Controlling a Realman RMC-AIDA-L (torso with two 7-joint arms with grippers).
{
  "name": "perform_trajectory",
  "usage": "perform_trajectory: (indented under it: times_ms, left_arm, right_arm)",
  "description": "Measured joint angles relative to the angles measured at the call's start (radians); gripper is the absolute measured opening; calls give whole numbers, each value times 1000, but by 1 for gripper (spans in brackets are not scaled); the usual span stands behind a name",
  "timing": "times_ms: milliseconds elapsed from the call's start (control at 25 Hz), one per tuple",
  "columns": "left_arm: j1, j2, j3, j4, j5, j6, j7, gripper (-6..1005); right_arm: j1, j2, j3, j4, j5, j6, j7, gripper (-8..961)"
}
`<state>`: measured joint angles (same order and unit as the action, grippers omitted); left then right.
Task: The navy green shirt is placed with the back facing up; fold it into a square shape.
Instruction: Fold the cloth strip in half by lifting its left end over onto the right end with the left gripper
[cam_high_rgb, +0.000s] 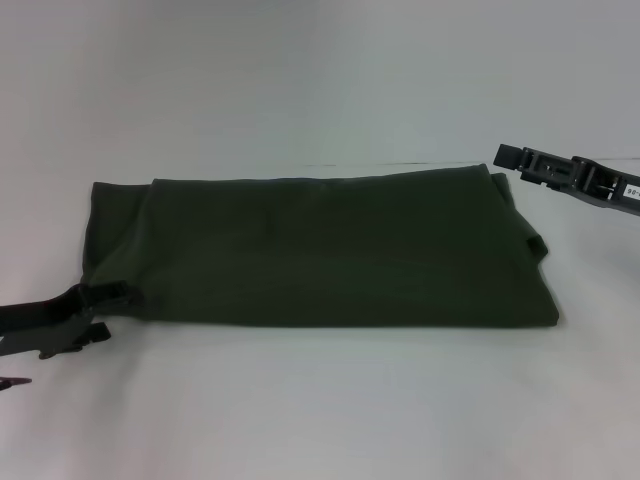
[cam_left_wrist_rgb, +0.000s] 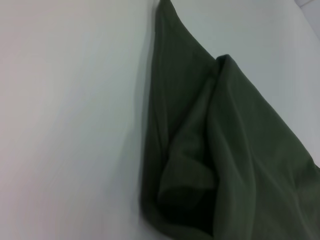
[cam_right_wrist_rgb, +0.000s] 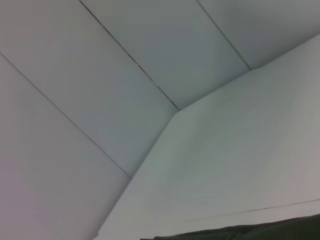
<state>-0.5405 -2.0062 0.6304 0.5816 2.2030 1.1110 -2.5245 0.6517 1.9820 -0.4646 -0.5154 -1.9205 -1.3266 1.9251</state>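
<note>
1. The left arm comes in low from the near left edge of the white table (cam_high_rgb: 320, 420). The left gripper (cam_high_rgb: 100, 312) slants down toward the tabletop and points toward the shirt.
2. The right arm reaches in from the right side, held higher. The right gripper (cam_high_rgb: 512, 156) hangs in the air just beyond the shirt's far right corner, pointing left, clear of the cloth.
3. The navy green shirt (cam_high_rgb: 320, 250) lies across the middle of the table as a long, wide band folded over itself, plain side up. Its left end sits at the left gripper and its right end below and near the right gripper.
4. The left gripper's fingers are spread, one above the other, right at the shirt's near left corner; the upper finger touches the fabric edge. I cannot tell whether any cloth sits between them.
5. In the left wrist view, the shirt's layered corner (cam_left_wrist_rgb: 200, 150) fills the near part, with a fold opening like a pocket.
6. I cannot tell how the right gripper's fingers stand; it holds nothing. The right wrist view shows only a sliver of shirt (cam_right_wrist_rgb: 250, 232) at the edge.
</note>
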Motion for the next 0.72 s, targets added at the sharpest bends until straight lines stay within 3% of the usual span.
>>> perform_trajectory:
  times_ms: [720]
  left_arm:
    - [-14,7,0,-17,0,-64,-10,828]
  right_arm:
    - [-1,0,1,0,8,7,1,915]
